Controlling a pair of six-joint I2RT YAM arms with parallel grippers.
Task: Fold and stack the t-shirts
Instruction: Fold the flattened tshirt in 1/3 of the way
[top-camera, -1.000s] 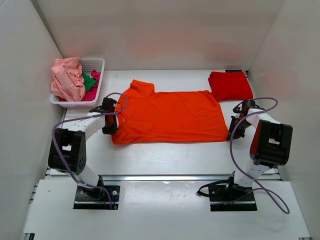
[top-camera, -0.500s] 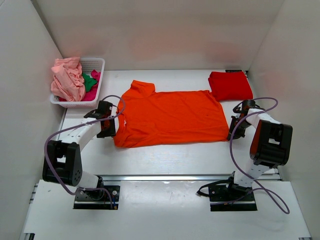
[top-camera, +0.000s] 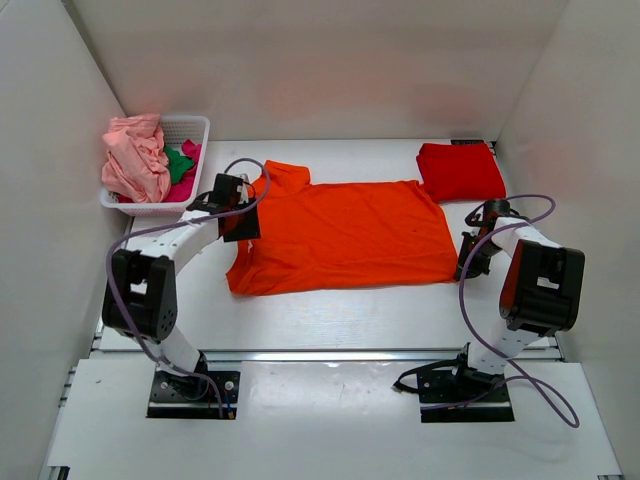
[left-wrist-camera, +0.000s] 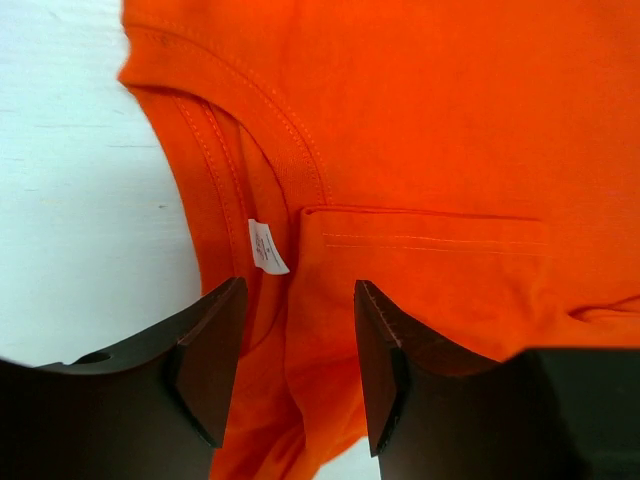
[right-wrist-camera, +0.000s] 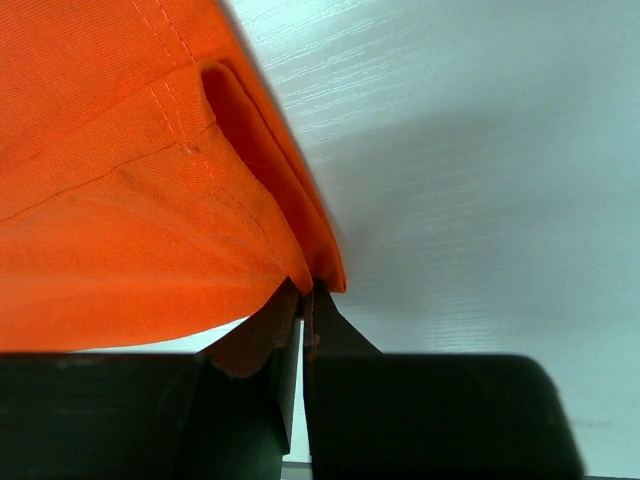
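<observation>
We see the left gripper (top-camera: 240, 220) has just let go, now wide over the collar of the orange t-shirt (top-camera: 350, 235) flat on the desk (top-camera: 330, 320), right gripper (top-camera: 467, 262) still pinching its hem corner; regrasp likely next.

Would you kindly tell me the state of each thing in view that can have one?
orange t-shirt: spread on the table
red t-shirt: folded
basket: full of crumpled shirts
left tool: open, over the orange collar
right tool: shut on the orange t-shirt's corner
</observation>
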